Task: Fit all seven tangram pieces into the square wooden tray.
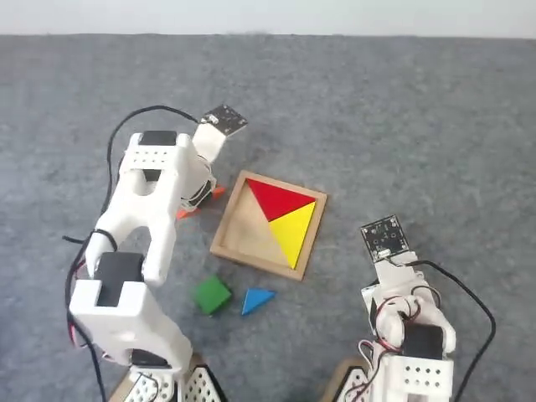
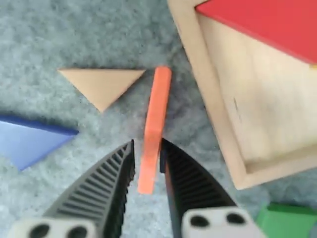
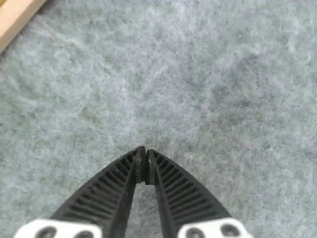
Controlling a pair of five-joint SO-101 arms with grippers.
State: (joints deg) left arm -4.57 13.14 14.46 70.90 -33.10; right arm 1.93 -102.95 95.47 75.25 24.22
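While left jaws pinch orange piece (image 2: pixel 154 124) on edge beside tray rim (image 2: pixel 205 89), right jaws clenched over carpet (image 3: pixel 198 74).

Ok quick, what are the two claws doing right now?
Left gripper: closed on the orange piece, which stands on its edge.
Right gripper: closed, holding nothing.

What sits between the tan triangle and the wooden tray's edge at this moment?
The orange piece, on edge and gripped by the left gripper. The left wrist view shows it between the tan triangle and the wooden tray.
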